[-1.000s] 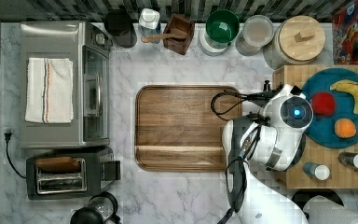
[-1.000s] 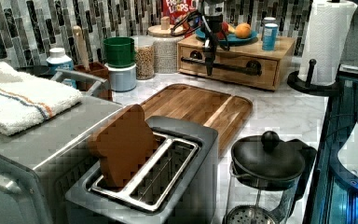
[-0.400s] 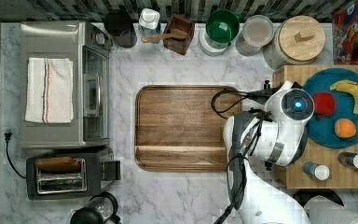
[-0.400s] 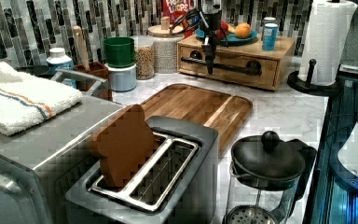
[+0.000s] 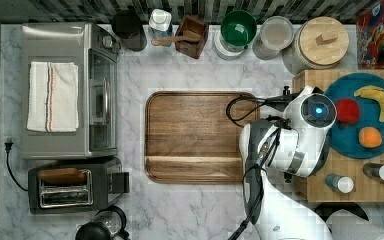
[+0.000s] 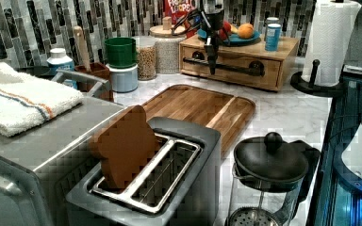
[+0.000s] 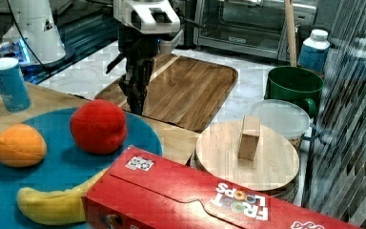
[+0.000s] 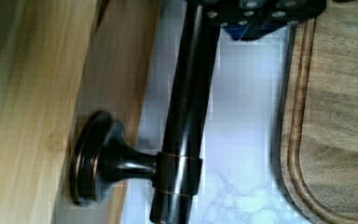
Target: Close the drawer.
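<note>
My end effector [image 6: 211,55] at the drawer [image 6: 231,66] handle bar [image 8: 186,116], grip state unclear; rigid wood, slides easily, push at the bar.

Pale bamboo drawer [image 6: 238,63] with dark bronze handle [image 8: 186,116]; blue plate [image 5: 362,117] holding a yellow banana [image 5: 377,100] at 1 o'clock; white-grey marbled counter [image 5: 190,200]; dark brown cutting board [image 5: 195,135].

Gripper [image 7: 136,98] pointed down just past the wood top's [image 7: 52,98] edge, in front of the dark cutting board [image 7: 190,88]. Blue plate [image 7: 64,167] held an orange [image 7: 20,144], red fruit [image 7: 98,126], banana [image 7: 52,204]. Cereal box [image 7: 190,200] lay nearest the camera.
</note>
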### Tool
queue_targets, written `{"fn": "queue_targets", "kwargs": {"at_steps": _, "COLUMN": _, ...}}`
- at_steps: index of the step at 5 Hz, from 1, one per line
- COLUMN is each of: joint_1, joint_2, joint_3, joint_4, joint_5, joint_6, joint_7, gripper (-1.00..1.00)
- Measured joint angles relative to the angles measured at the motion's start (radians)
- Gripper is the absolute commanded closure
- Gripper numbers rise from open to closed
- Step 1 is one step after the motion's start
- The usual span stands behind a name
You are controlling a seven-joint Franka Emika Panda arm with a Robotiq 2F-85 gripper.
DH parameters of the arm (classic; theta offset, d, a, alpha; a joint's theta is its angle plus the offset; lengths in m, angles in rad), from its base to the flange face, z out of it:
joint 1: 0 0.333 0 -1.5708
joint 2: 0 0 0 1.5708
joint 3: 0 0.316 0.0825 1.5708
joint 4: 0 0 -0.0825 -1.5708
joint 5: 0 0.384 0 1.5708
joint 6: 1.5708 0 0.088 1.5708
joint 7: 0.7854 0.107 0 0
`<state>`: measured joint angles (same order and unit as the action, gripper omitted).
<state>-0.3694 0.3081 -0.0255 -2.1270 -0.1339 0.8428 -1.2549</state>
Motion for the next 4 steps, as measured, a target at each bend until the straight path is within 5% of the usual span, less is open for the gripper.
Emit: {"fn": "queue_targets", "kwargs": {"at_steps": 4, "joint_1": 0.002, "joint_2": 0.003, "joint_3": 0.002, "joint_4": 0.006, "joint_5": -0.02, "joint_6": -0.01, "joint_7": 0.001, "gripper": 1.0}}
